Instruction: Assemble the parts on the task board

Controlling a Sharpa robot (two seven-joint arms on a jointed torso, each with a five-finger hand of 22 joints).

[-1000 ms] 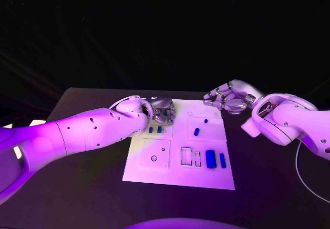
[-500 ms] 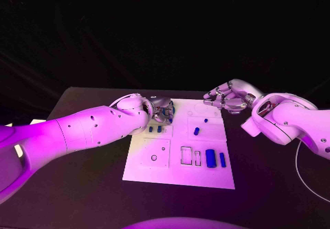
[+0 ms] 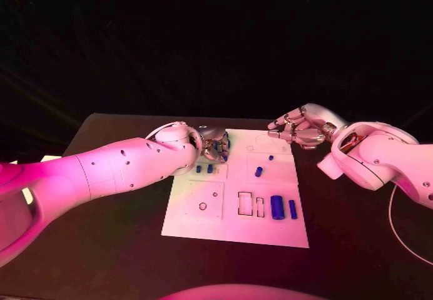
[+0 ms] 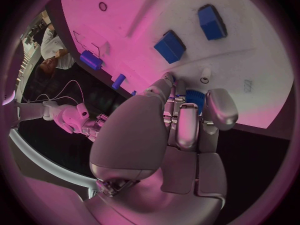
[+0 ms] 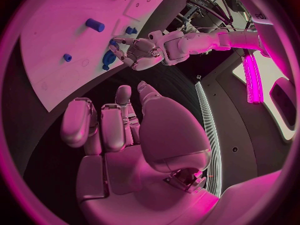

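Task board (image 3: 236, 234) lies mid-table, long side running near to far. Left hand (image 3: 213, 144) sits at its far-left corner, fingers curled around a blue part (image 4: 195, 96) there. Right hand (image 3: 300, 130) hovers just past the far-right corner, fingers curled in, holding nothing. Two blue parts (image 3: 283, 208) lie side by side near-right; another (image 3: 258, 172) rests mid-board.

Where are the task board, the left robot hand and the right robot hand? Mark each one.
task board (image 3: 230, 230), head view, bare near edge of the plate
left robot hand (image 3: 214, 142), head view, middle of the hand
right robot hand (image 3: 298, 130), head view, middle of the hand
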